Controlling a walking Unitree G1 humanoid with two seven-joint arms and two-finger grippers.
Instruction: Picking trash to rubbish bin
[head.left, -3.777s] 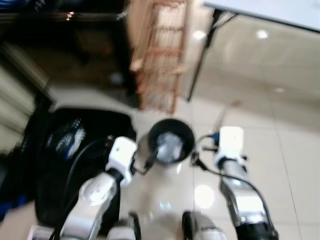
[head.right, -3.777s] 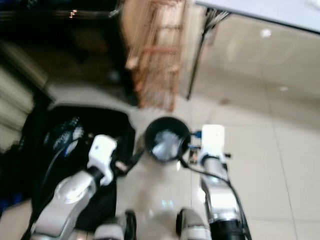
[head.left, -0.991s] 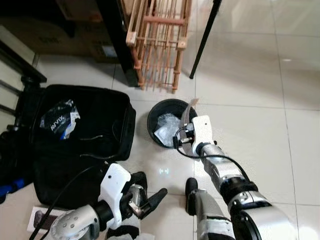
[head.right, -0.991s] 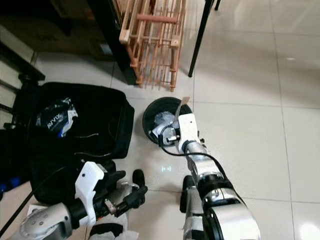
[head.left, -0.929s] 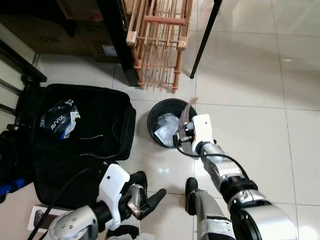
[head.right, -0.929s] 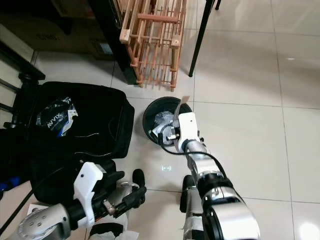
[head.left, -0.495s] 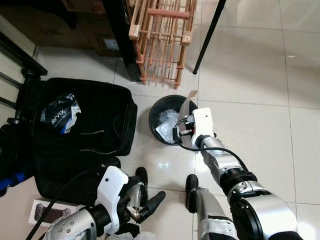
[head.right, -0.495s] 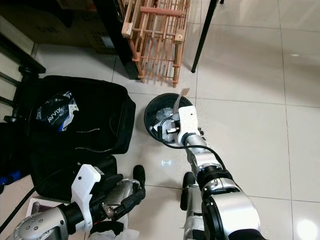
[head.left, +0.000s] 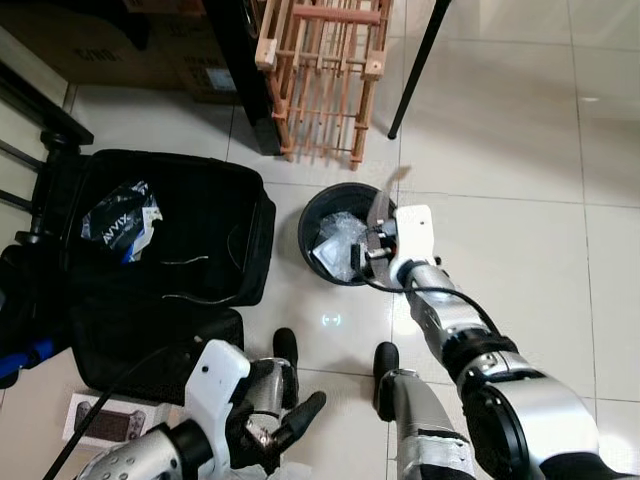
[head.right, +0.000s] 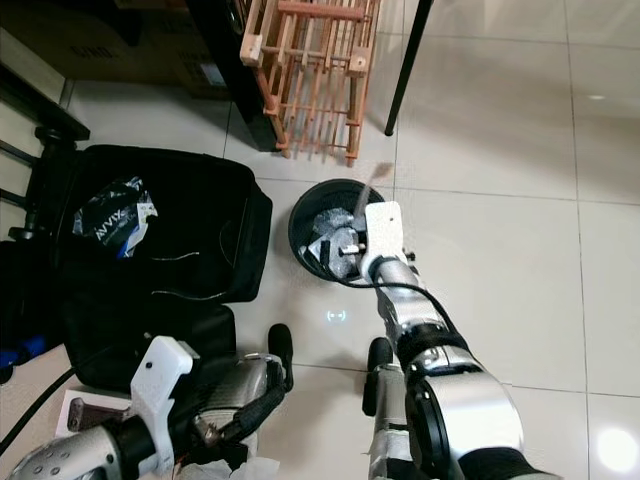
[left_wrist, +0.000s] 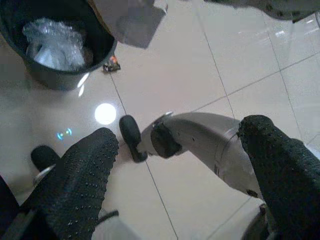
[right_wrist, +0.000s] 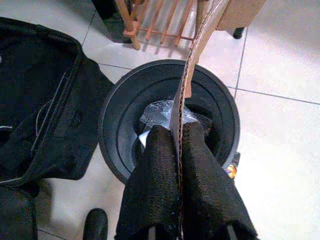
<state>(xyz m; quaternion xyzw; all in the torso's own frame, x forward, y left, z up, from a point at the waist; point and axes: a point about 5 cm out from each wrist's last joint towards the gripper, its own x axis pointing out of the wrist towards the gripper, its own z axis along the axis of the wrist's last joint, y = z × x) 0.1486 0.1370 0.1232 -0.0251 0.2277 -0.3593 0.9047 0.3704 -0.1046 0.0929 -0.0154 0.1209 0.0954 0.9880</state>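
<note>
Left eye view: black suitcase (head.left: 170, 250) lies open on the tile | left gripper (head.left: 285, 425) low, fingers spread, holding nothing | round black bin (head.left: 340, 245) holds crinkled clear plastic | right gripper (right_wrist: 181, 145) pinches a thin brown cardboard strip (right_wrist: 192, 55) edge-on above the bin.

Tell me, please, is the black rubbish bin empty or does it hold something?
Not empty: the rubbish bin holds crumpled clear plastic at its bottom.
</note>
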